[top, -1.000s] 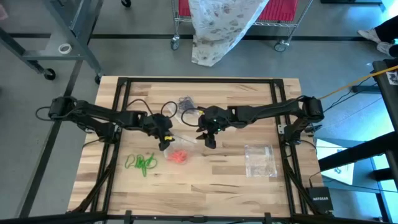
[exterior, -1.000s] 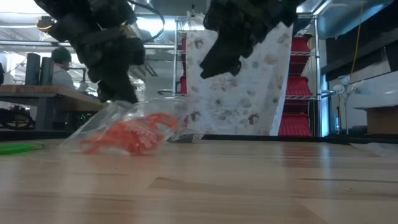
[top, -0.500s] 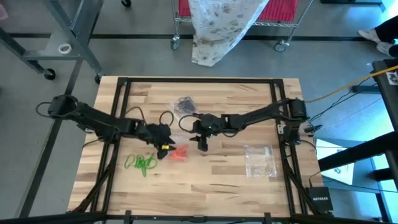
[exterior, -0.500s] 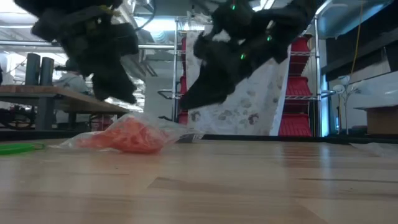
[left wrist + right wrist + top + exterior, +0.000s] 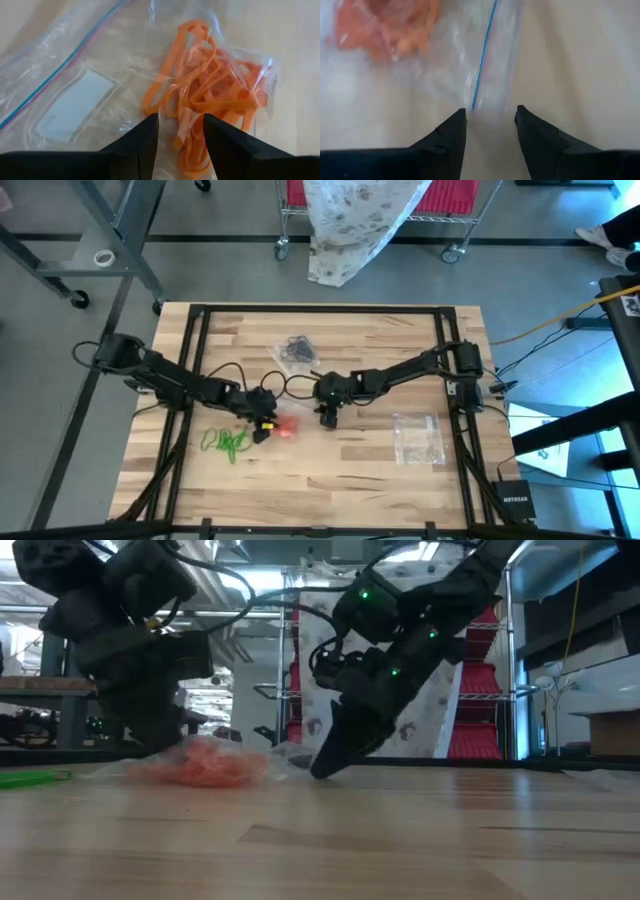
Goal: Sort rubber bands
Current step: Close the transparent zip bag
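Both grippers have dropped to the table since a second ago, and the clear bag (image 5: 300, 415) now lies flat instead of hanging lifted. We see orange bands (image 5: 210, 100) bunched inside that bag, near the table's middle. Our left gripper (image 5: 262, 430) sits at the bag's orange end, fingers (image 5: 145, 140) narrowly parted with bag film between them. Our right gripper (image 5: 325, 412) is at the zip-seal end, fingers (image 5: 445, 140) parted astride the blue seal line. Green bands (image 5: 228, 442) lie loose left of the bag. Behind it lie black bands (image 5: 297, 352) in a clear bag. Another bag (image 5: 418, 438) lies well to the right.
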`<move>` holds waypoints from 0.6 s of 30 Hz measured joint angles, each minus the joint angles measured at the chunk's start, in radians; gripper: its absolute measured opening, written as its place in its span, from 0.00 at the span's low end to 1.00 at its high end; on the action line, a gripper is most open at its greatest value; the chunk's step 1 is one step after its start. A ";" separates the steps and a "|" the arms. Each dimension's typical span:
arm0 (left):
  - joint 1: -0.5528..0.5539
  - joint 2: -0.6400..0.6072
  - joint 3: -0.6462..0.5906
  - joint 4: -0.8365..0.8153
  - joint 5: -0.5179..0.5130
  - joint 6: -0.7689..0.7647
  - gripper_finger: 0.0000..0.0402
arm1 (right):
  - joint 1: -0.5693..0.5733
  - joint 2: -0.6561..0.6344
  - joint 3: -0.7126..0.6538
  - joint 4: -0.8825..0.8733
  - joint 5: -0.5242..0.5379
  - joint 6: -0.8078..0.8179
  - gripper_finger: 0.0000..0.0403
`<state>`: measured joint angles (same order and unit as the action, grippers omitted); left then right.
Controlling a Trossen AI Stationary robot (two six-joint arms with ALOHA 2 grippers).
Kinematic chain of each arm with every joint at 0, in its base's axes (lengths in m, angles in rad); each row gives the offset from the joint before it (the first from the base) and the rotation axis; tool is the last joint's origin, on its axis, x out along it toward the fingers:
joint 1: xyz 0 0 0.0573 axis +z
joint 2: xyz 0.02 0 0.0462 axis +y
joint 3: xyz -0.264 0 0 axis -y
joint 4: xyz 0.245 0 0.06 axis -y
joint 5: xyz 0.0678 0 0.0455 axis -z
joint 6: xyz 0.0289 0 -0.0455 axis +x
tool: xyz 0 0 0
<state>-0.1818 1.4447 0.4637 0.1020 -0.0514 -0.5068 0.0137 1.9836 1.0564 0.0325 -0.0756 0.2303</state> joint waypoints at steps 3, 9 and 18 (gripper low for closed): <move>0.000 -0.025 0.000 -0.072 0.039 0.054 0.37 | 0.041 -0.010 0.010 -0.038 -0.004 0.053 0.41; 0.000 -0.116 0.036 -0.253 0.084 0.181 0.37 | 0.125 -0.011 0.046 -0.082 -0.033 0.087 0.41; 0.020 -0.251 0.085 -0.277 -0.177 0.196 0.37 | 0.136 -0.024 0.158 -0.033 0.111 0.023 0.41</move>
<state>-0.1614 1.1933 0.5491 -0.1753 -0.2279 -0.3112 0.1496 1.9595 1.2148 -0.0007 0.0350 0.2529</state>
